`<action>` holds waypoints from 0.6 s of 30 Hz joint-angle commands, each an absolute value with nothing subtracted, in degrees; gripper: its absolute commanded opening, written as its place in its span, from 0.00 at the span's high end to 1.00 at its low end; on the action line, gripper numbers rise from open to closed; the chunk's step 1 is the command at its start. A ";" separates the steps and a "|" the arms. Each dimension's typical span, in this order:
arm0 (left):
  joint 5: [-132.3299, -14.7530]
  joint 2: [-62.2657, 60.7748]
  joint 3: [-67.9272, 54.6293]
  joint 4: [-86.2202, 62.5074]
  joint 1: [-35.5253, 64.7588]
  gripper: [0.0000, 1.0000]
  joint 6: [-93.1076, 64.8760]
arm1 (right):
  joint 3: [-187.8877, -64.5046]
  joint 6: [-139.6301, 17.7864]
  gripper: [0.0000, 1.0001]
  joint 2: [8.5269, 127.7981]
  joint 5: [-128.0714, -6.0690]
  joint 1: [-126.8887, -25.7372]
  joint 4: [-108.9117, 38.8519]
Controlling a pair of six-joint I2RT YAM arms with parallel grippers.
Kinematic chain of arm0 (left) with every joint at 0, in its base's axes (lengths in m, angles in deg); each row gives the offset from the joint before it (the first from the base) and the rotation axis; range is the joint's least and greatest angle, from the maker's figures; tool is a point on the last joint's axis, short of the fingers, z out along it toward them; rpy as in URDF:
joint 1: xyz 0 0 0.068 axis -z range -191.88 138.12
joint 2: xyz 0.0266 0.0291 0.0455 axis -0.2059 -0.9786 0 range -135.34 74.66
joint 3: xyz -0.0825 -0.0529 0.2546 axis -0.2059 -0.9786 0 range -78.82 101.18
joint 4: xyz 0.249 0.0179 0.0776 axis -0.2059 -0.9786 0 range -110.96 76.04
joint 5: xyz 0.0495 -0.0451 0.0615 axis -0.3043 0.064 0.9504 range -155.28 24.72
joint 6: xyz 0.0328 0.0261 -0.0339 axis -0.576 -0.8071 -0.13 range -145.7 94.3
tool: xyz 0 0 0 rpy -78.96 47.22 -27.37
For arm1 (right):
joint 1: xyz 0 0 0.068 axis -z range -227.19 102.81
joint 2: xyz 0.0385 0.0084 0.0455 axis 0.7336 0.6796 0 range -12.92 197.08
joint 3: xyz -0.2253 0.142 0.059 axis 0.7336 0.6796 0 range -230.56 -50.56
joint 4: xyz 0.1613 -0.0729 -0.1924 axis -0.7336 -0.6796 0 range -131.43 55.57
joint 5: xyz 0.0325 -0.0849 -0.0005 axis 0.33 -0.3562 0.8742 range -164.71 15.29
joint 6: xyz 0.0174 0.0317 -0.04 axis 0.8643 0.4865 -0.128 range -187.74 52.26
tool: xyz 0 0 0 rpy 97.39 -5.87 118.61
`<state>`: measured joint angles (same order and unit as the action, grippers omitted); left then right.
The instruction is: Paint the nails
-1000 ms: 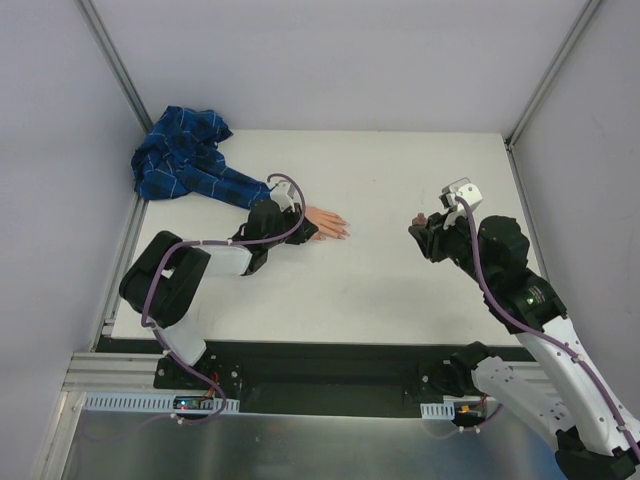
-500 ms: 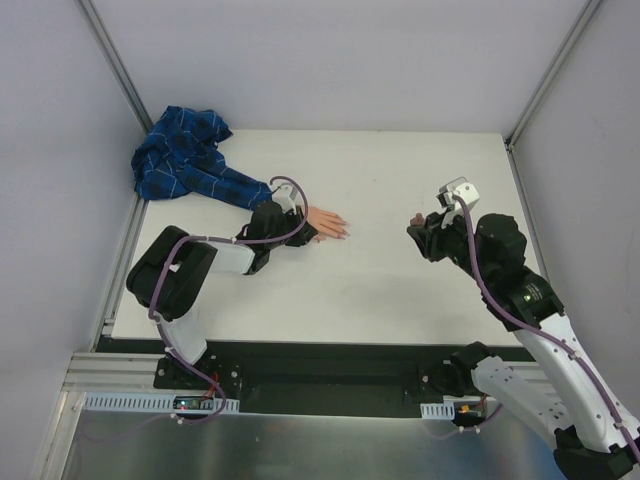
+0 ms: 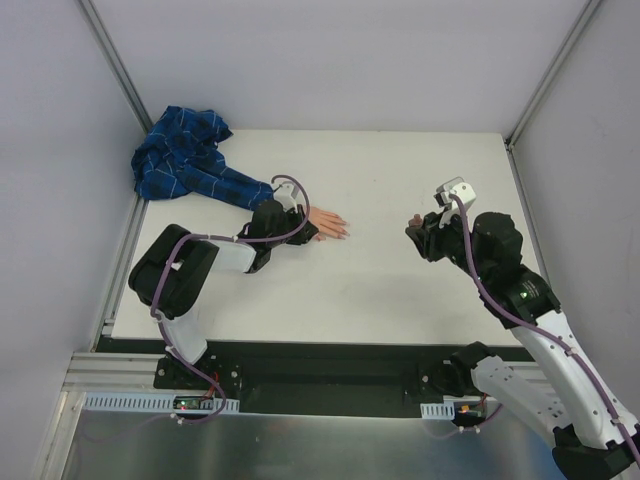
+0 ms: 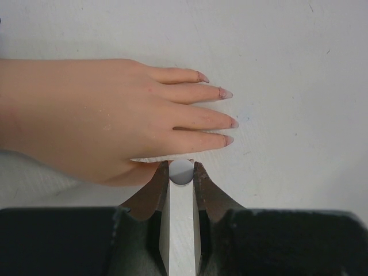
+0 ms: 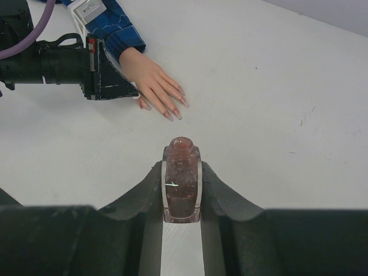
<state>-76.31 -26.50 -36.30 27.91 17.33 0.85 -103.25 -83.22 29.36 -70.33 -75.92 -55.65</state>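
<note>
Your left tool (image 4: 181,169) sits just beside the thumb side of the pale peach fake hand (image 4: 103,115). Its two fingers are clenched almost together. A narrow pale strip with a rounded end shows between them, and you cannot tell from the wrist view what that strip is. The tips lie at the end of the thumb, close enough that touching or just apart cannot be settled.

The fake hand lies flat, palm down, on the left part of the white worktop (image 3: 400,280), with its fingers spread a little and pointing toward your right arm. The small dusky pink-mauve nails (image 4: 225,93) are at the ends of those fingers. Four of them show in the left wrist view, all resting on or just above the worktop. Behind the wrist, the blue plaid fabric sleeve (image 3: 190,165) runs back and bunches in a heap at the far left corner.

Your right tool (image 5: 181,167) is over the right half of the worktop, well apart from the fake hand. It is clamped on a small glossy reddish-brown piece (image 5: 181,190) with a rounded top, which stands upright between the fingers and pokes out just past their tips. From the right wrist view, the rounded top points toward the fingertips of the fake hand, with bare worktop between them.
</note>
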 commanded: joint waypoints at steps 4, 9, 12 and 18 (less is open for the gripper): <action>-76.18 -26.68 -35.31 33.06 17.56 1.00 -0.56 | -103.21 -83.38 1.00 29.44 -68.82 -75.40 -51.49; -75.74 -27.03 -35.31 33.76 17.56 1.00 -0.91 | -103.30 -83.21 1.00 29.71 -68.38 -75.31 -51.40; -75.56 -27.47 -35.31 34.03 17.56 1.00 -1.00 | -103.21 -83.12 1.00 29.53 -68.21 -75.31 -51.40; -74.69 -27.82 -35.40 34.03 17.65 1.00 -1.00 | -103.21 -82.94 1.00 29.53 -68.12 -75.14 -51.49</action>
